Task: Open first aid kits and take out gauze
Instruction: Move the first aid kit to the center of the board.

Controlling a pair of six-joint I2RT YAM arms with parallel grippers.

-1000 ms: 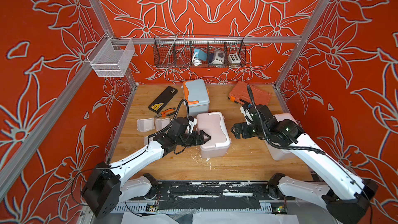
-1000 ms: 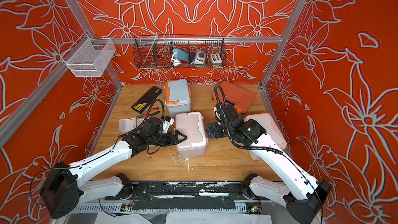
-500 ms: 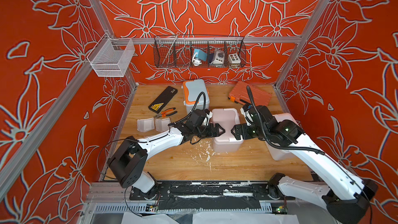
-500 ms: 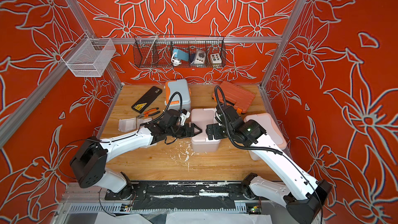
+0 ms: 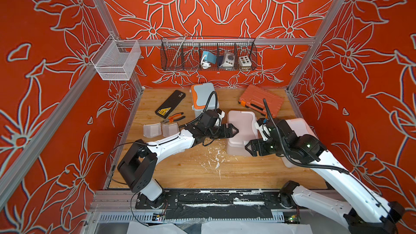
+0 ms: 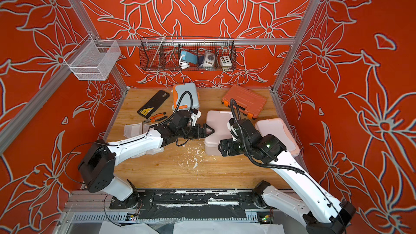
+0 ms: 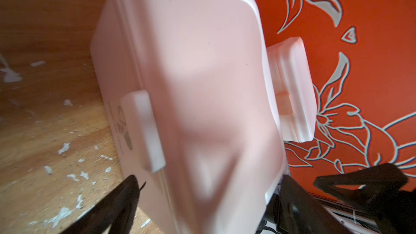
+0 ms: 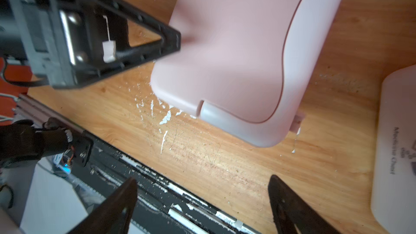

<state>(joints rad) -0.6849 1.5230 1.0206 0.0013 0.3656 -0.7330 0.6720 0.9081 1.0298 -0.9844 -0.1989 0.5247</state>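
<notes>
At table (image 5: 191, 167) centre, pink kit (image 5: 242, 129) lies shut. Left hand (image 5: 233, 130), jaws wide, touches its left side; right hand (image 5: 248, 149), spread and empty, hovers by its near right corner.

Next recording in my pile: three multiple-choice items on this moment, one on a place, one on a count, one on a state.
1. The pliers lie: A left, beside the black case; B centre; C right.
2. First aid kits in view: A two; B three; C four.
3. The lid of the pink kit is: A shut; B wide open; C off.
A: they lie by that case's near end. B: blue-grey kit, pink kit, white kit. A: the lid sits flush on its base.
</notes>
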